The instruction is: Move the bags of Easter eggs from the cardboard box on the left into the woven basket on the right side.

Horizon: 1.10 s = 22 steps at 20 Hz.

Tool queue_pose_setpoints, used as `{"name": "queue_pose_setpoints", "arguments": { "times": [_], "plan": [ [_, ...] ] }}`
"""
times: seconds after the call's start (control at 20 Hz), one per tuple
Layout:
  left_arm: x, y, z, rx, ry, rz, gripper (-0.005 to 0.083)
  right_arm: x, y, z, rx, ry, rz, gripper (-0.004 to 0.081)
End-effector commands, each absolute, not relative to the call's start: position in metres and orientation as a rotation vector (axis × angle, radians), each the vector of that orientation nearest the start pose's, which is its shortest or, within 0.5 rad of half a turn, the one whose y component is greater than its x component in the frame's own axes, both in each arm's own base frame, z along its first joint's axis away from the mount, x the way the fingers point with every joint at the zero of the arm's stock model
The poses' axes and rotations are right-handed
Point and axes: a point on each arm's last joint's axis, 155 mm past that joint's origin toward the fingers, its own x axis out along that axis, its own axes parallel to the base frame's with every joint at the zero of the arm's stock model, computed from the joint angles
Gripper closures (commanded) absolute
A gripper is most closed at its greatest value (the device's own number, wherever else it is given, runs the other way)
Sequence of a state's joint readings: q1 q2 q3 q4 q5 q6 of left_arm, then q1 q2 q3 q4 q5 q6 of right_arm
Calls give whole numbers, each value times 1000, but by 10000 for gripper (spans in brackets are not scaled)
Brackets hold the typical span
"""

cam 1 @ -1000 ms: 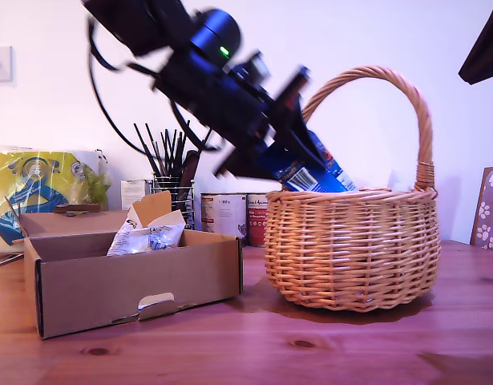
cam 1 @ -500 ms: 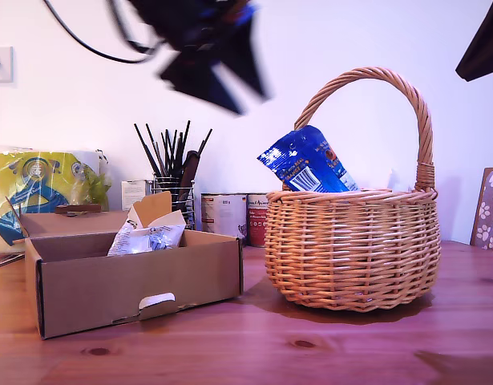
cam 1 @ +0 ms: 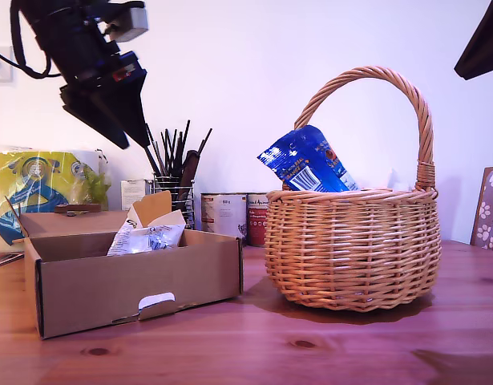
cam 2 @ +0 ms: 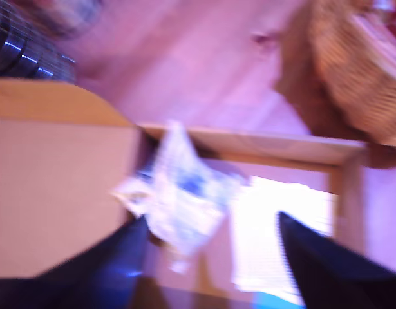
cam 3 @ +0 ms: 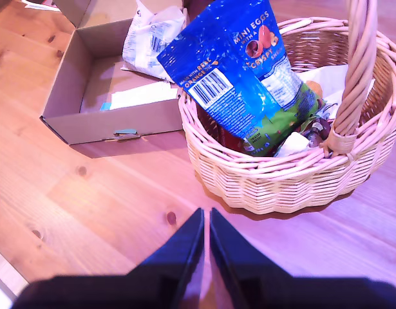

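Now the blue egg bag stands in the woven basket; beside the basket, the cardboard box holds the silvery bag. My first gripper is spread empty, my second gripper closed empty.

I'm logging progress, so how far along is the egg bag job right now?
Done: the blue bag sits in the basket, sticking up past the rim. In hand: nothing; my first gripper hangs open above the box, aimed at the white bag. Left: that white bag lies in the box. My second gripper is shut, empty.

Silvery-white bag — motion-blurred in first wrist view; blue bag — lower part hidden behind woven basket rim.
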<state>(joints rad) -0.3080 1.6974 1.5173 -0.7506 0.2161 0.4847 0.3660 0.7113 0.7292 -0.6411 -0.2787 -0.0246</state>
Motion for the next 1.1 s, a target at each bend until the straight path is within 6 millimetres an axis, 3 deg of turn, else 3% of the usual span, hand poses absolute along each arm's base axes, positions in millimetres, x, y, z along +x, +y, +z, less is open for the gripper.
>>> {"name": "queue_pose_setpoints", "arguments": {
  "times": [0.0, 0.2, 0.5, 0.8, 1.05],
  "plan": [
    [426, -179, 156, 558, 820, -753, -17, 228, 141, 192, -51, 628, 628, 775],
    [451, -184, 139, 766, 692, -850, -17, 229, 141, 194, -51, 618, 629, 775],
    [480, -178, 102, 811, 679, -844, -17, 229, 141, 194, -51, 619, 629, 775],
    [476, -172, 53, 786, 792, -879, -17, 229, 141, 194, -51, 619, 628, 775],
    [464, -179, 29, 734, 848, -943, -17, 229, 141, 194, -51, 619, 628, 775]
  ]
}}
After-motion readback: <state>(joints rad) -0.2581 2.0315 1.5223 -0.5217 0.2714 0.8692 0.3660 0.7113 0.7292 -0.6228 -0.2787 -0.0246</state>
